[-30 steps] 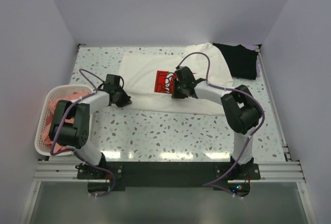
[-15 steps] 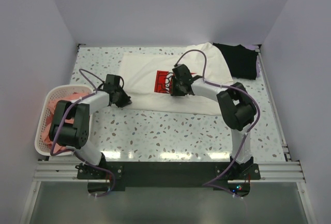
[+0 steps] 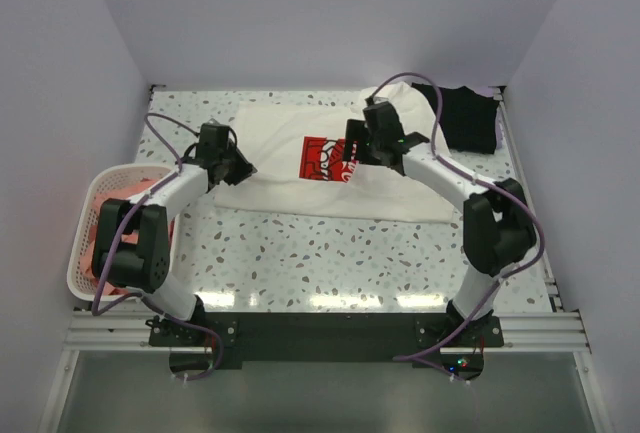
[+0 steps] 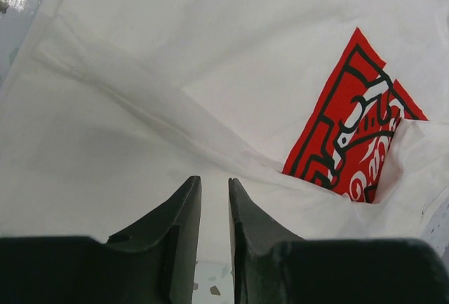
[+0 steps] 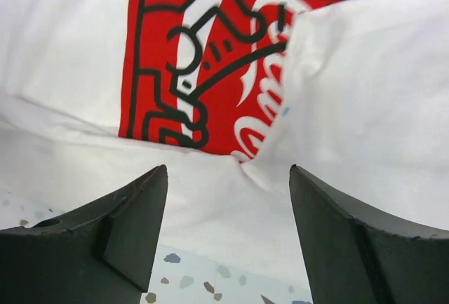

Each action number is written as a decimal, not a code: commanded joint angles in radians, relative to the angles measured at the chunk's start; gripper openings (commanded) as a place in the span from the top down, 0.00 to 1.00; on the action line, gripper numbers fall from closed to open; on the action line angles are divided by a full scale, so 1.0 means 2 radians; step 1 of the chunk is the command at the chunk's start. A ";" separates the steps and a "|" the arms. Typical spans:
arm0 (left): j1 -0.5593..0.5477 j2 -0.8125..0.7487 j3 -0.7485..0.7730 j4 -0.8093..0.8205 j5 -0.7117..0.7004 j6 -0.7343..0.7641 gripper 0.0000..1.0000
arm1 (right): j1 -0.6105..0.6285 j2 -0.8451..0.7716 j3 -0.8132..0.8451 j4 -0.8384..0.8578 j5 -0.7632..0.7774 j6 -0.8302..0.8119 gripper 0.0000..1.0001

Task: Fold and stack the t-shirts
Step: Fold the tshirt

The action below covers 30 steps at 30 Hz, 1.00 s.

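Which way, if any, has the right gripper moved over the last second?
Yes: the right gripper moved farther back and rightward, closer to the black t-shirt.

Top view: the right arm and a turned-over flap of the white shirt hide the right side of the print. At left the left arm covers part of the basket and most of the pink shirts, and a cable crosses the black shirt at upper right. In both wrist views the white shirt runs off the top and side edges.
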 commanded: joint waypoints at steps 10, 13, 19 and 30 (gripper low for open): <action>-0.004 0.044 -0.048 0.058 -0.030 -0.049 0.74 | -0.115 -0.133 -0.187 0.029 0.037 0.068 0.16; -0.004 0.037 -0.070 0.055 -0.049 -0.055 0.74 | -0.125 -0.131 -0.216 0.044 0.037 0.089 0.15; -0.004 0.005 -0.138 0.058 -0.078 -0.085 0.74 | -0.134 -0.122 -0.276 0.066 0.031 0.132 0.15; -0.004 -0.095 -0.239 0.010 -0.117 -0.092 0.73 | -0.135 -0.244 -0.387 0.022 0.013 0.177 0.15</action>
